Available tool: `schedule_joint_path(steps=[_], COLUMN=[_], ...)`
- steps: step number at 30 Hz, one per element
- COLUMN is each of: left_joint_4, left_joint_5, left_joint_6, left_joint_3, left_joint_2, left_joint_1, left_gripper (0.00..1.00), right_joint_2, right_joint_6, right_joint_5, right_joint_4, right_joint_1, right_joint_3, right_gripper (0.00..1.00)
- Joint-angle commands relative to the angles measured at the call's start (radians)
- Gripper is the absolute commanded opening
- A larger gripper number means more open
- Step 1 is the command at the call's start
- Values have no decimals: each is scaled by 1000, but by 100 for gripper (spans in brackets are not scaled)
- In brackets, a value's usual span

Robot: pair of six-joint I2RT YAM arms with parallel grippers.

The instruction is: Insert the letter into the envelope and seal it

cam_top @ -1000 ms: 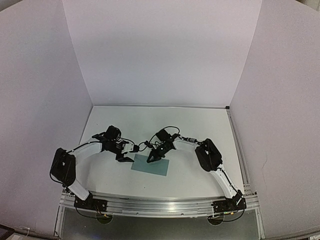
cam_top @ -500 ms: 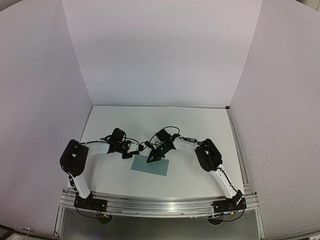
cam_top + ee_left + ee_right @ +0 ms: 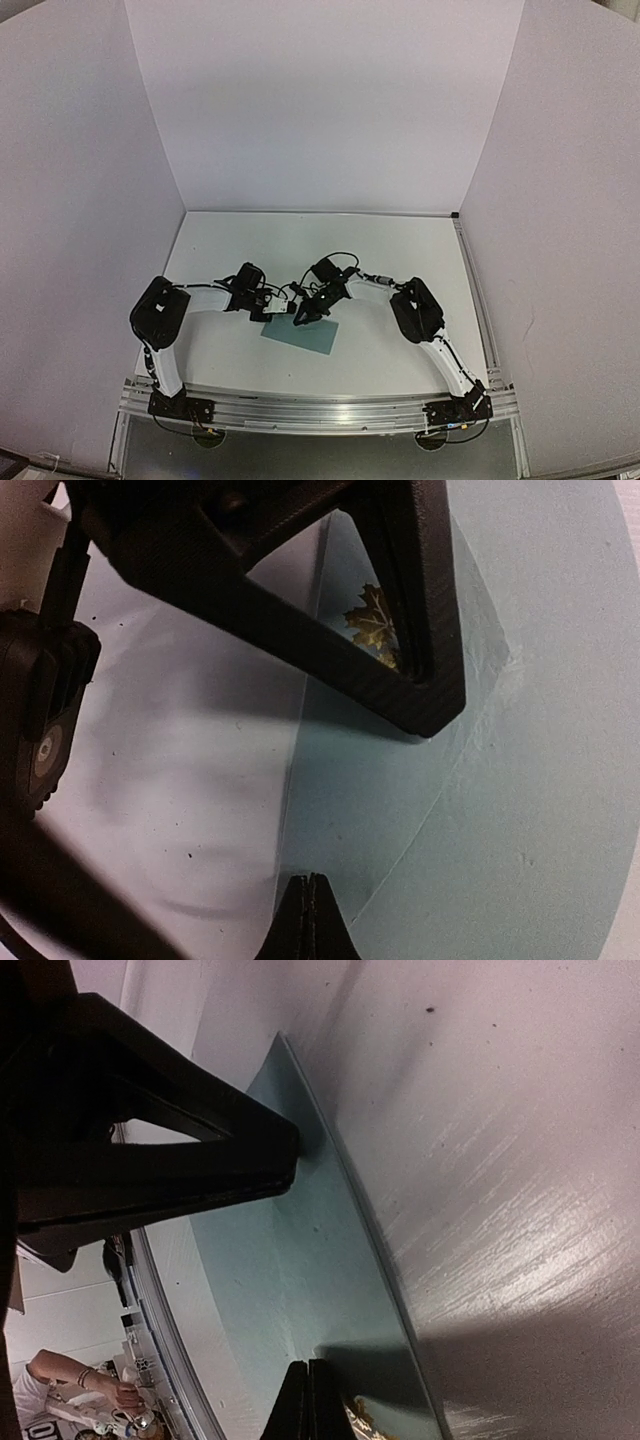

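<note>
Since a second ago the left arm [image 3: 200, 300] has folded in toward the middle, its elbow drawing right and its gripper closing from spread to clenched as it reaches the envelope. The right arm and the envelope lie as they did.

On the white desk [image 3: 400, 250] the envelope [image 3: 305, 338] lies flat, near the front and roughly centred between the two bases. Its long axis runs left to right, tipped slightly. The letter is not in sight in any view. I judge it is already inside, so sealing is what remains.

Both grippers sit at the envelope's far long edge. The left gripper [image 3: 272, 313] is at the left end, jaws shut with nothing between them, its tip at the envelope's side edge where the flap [image 3: 400, 810] crease starts. The right gripper [image 3: 302, 316], also clenched and empty, has its tip down on the paper just beside it.

A small gold leaf sticker [image 3: 368, 623] shows on the envelope right under the right gripper. The flap lies toward the right of the left gripper, so a pressing stroke along the long axis looks the likely next move, with the left gripper nearer the crease.
</note>
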Motion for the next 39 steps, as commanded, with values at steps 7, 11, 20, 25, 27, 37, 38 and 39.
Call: schedule_joint_path(steps=[7, 11, 20, 25, 27, 37, 38, 39], left_joint_4=[-145, -182, -124, -134, -120, -141, -152, -160], left_joint_5=[-295, -361, -448, -516, -517, -536, -541, -548], left_joint_6=[-155, -326, -407, -526, -537, -602, -615, -639], left_joint_3=[2, -3, -36, -34, -40, -42, -39, -37], left_joint_2=[17, 12, 7, 0, -2, -7, -8, -9], left_joint_1=[-59, -88, -117, -120, -126, -148, -148, -148], left_gripper=[0, 0, 0, 0, 0, 0, 0, 0], right_joint_2=[-80, -144, -158, -164, -131, -111, -135, -159], right_joint_6=[158, 219, 354, 489, 494, 531, 534, 536], right_joint_5=[255, 244, 160, 156, 162, 277, 293, 306], right_joint_4=[-71, -63, -17, 96, 96, 91, 91, 90], right_joint_1=[10, 18, 31, 45, 52, 34, 33, 28], right_joint_3=[-24, -17, -31, -146, -139, -328, -363, -413], right_gripper=[0, 0, 0, 0, 0, 0, 0, 0])
